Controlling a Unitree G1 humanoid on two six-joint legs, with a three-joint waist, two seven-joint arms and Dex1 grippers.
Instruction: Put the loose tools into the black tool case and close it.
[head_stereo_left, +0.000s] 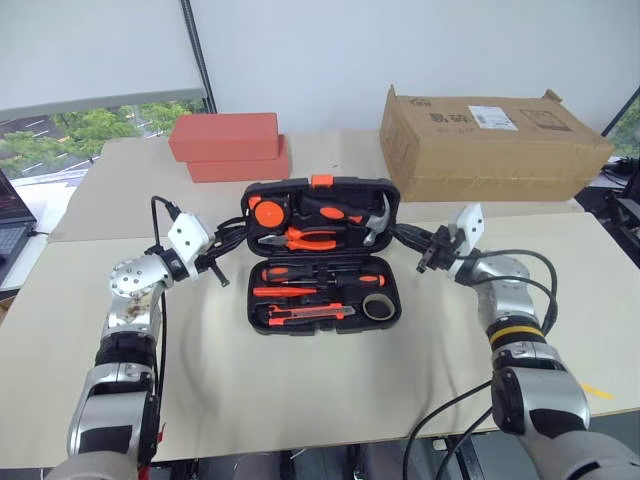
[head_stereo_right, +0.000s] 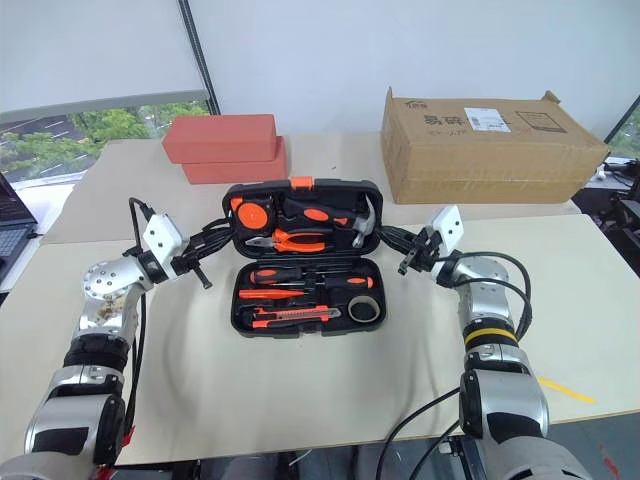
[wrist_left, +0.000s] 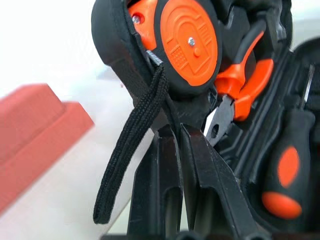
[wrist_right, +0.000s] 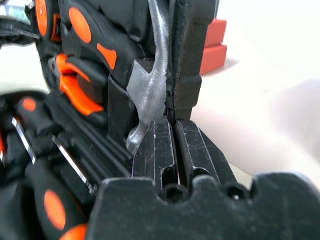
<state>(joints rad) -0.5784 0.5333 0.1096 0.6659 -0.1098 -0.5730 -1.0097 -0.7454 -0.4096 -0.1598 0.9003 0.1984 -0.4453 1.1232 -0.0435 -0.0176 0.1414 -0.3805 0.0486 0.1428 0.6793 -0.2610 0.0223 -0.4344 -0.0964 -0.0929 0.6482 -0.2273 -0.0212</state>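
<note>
The black tool case (head_stereo_left: 251, 308) lies open in the middle of the table, its lid (head_stereo_right: 300, 192) tilted up at the back. In the lower half lie two screwdrivers (head_stereo_left: 320, 275), a utility knife (head_stereo_left: 310, 313) and a grey tape roll (head_stereo_left: 378, 307). Pliers (head_stereo_left: 310, 238), a hammer (wrist_right: 150, 100) and an orange tape measure (wrist_left: 187, 45) sit in the lid. My left gripper (head_stereo_left: 238, 232) is shut on the lid's left edge. At the lid's right edge, beside the hammer head, my right gripper (head_stereo_left: 398, 232) is shut too. I see an edge of the lid between each pair of fingers.
A brown cardboard box (head_stereo_left: 490, 140) stands at the back right and two stacked red-orange blocks (head_stereo_left: 230, 145) at the back left. A laptop corner (head_stereo_left: 12, 220) shows at the far left. Bare tabletop (head_stereo_left: 300, 390) stretches in front of the case.
</note>
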